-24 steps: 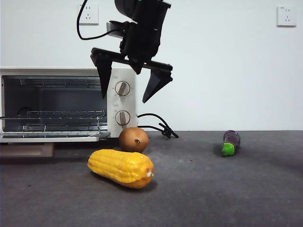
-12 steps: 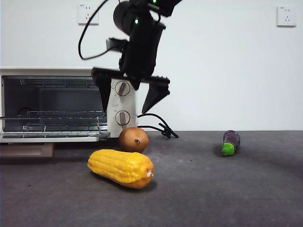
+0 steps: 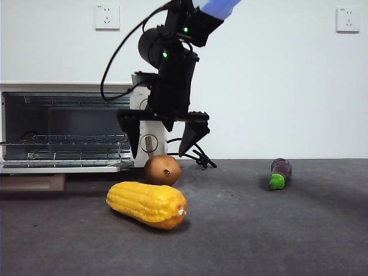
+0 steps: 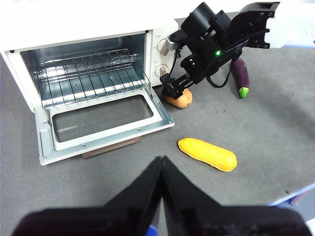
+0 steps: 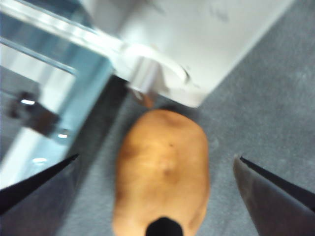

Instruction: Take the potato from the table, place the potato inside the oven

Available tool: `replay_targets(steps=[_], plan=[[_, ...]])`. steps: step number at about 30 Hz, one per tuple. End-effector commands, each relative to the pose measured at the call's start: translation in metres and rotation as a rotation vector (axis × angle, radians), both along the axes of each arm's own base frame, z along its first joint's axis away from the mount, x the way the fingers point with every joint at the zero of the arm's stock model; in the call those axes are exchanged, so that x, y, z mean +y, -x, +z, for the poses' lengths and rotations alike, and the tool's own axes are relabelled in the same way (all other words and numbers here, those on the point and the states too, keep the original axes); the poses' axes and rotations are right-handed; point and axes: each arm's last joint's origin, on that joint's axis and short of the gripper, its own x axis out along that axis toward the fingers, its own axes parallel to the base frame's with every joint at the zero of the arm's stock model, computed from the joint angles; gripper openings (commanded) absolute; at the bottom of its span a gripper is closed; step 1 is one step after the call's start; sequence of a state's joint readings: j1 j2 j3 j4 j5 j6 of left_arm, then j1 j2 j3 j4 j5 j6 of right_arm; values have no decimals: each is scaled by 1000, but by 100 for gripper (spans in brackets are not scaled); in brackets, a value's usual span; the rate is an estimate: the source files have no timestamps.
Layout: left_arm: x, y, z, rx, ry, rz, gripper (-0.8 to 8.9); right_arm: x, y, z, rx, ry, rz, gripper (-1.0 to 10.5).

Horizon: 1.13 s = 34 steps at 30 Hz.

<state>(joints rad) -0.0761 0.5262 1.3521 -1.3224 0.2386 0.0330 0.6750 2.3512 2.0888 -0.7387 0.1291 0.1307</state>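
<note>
- The potato (image 3: 163,169) sits on the table (image 3: 276,230) just off the oven (image 3: 69,126)'s knob-side corner, beside the corner of the lowered door.
- The right gripper (image 3: 163,138) hangs directly above the potato, claw released: its two black jaws spread wide and reach down to about the level of the potato's top without touching it. In the right wrist view the potato (image 5: 162,172) fills the gap between the jaw tips.
- The left gripper (image 4: 161,164) waits well back from the oven's open front, its jaws clenched together on nothing.
- A yellow corn cob (image 3: 147,204) lies at about 7 o'clock from the potato in the front view, nearer the camera.
- A purple eggplant (image 3: 280,173) lies at 3 o'clock, well apart.
- The oven stands open, wire rack (image 4: 88,69) bare.
</note>
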Motion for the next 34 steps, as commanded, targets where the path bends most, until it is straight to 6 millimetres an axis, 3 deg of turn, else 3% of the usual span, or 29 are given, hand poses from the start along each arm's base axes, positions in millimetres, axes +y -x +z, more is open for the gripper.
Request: replay_targets(steps=[1, 15, 19, 23, 28, 34], plan=[[0, 0, 0, -5, -5, -3, -5, 1, -3, -14, 23, 18, -7, 630], [0, -1, 0, -3, -6, -3, -5, 1, -3, -28, 65, 30, -20, 618], [0, -1, 0, -3, -6, -3, -5, 1, -3, -28, 65, 28, -22, 462], [0, -1, 0, -3, -6, -3, -5, 1, -2, -29, 82, 29, -42, 427], [0, -1, 0, -3, -6, -3, -5, 1, -2, -31, 86, 31, -42, 120], [0, -1, 0, -3, -6, -3, -5, -1, 0, -32, 117, 54, -45, 113]])
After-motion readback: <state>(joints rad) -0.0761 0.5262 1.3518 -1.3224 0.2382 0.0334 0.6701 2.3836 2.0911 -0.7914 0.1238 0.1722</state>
